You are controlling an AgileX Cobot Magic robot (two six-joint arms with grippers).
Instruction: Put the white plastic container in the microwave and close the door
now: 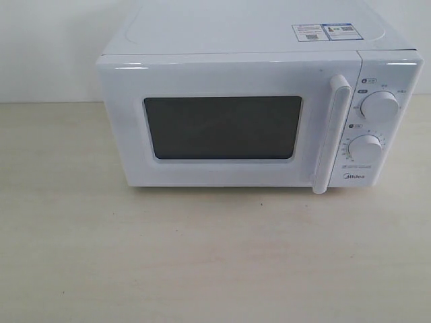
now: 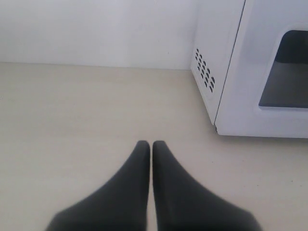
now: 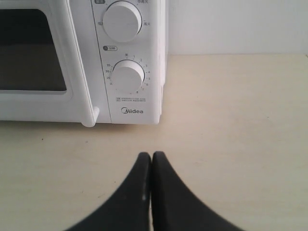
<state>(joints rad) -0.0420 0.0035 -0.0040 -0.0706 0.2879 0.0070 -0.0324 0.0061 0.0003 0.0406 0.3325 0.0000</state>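
The white Midea microwave (image 1: 256,114) stands at the back of the pale table. Its door (image 1: 229,124), with a dark window and a vertical white bar handle (image 1: 331,134), is shut flat against the body. The white plastic container is out of view in every frame. My left gripper (image 2: 151,143) is shut and empty above the tabletop, off the microwave's (image 2: 250,67) vented left corner. My right gripper (image 3: 151,155) is shut and empty in front of the microwave's (image 3: 126,67) knob panel. Neither gripper shows in the exterior view.
Two round white knobs (image 1: 378,106) (image 1: 364,148) sit on the microwave's right panel, with labels (image 1: 323,31) on its top. A white wall (image 1: 47,47) runs behind the pale wooden table (image 1: 202,256). Vent slots (image 2: 205,75) mark the microwave's left side.
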